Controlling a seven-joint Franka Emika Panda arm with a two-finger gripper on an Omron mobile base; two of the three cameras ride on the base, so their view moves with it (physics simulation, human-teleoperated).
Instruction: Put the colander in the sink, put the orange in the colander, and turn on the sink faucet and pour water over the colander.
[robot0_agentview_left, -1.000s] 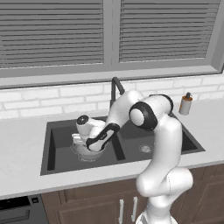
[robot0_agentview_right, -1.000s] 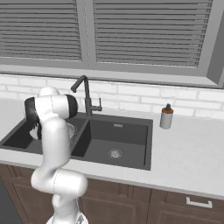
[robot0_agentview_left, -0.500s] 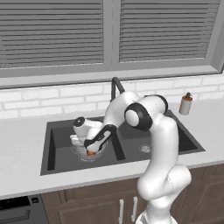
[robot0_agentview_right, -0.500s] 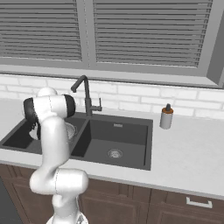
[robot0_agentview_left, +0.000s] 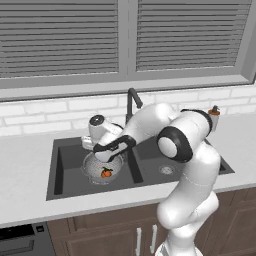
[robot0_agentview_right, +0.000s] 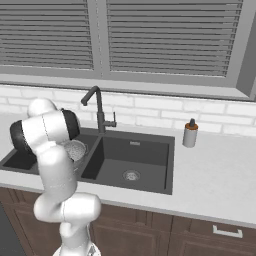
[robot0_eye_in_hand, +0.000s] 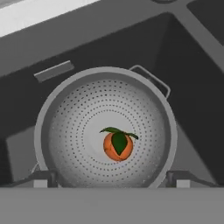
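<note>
The silver perforated colander (robot0_eye_in_hand: 65, 131) stands in the left basin of the dark double sink (robot0_agentview_left: 65, 150). The orange (robot0_eye_in_hand: 118, 146), its green leaf on top, lies loose at the colander's bottom, a little off centre. My gripper (robot0_eye_in_hand: 111, 180) hangs open straight above the colander, one fingertip (robot0_eye_in_hand: 41, 179) at each side of the rim, nothing between them. The left base view has the hand above the colander (robot0_agentview_left: 95, 170) and the orange (robot0_agentview_left: 106, 173) below it. The dark gooseneck faucet (robot0_agentview_left: 131, 102) rises behind the divider; no water runs from it.
A small soap bottle (robot0_agentview_right: 189, 134) stands on the counter right of the sink. The right basin (robot0_agentview_right: 131, 160) holds just its drain. Brick backsplash and a window with blinds run behind the faucet (robot0_agentview_right: 98, 110). My arm covers part of the colander (robot0_agentview_right: 76, 150) in the right base view.
The gripper has opened and lifted a little out of the colander. The orange now lies free at the colander's bottom.
</note>
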